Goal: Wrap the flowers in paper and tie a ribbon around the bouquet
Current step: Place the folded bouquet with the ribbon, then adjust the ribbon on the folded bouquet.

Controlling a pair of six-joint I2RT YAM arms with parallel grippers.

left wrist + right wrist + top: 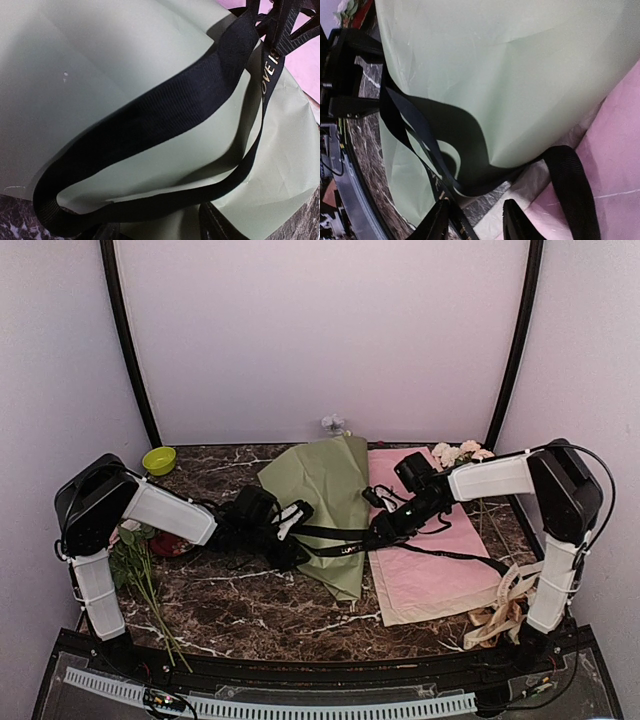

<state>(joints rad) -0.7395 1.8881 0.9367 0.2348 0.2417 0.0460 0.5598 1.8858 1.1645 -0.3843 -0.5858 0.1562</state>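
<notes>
The sage-green paper (325, 480) lies rolled into a cone mid-table, so the bouquet has its wide end at the back. The flowers are almost wholly hidden inside; a small pale blossom clump (333, 424) peeks past the wide end. The black ribbon (335, 533) crosses the cone's waist in loose loops (150, 115) (570, 180). My left gripper (293, 535) sits at the cone's left edge, jaws apart (160, 232), ribbon draped across them. My right gripper (385, 530) is at the right edge, open (477, 222), with a lettered ribbon strand running beside its left finger (437, 220).
A pink sheet (430, 570) lies under the right arm, with ribbon trailing over it. Pink-and-white blossoms (458, 453) lie at the back right. A cream ribbon (505, 610) is heaped by the right base. A green bowl (158, 460) and leafy stems (135, 565) are at the left.
</notes>
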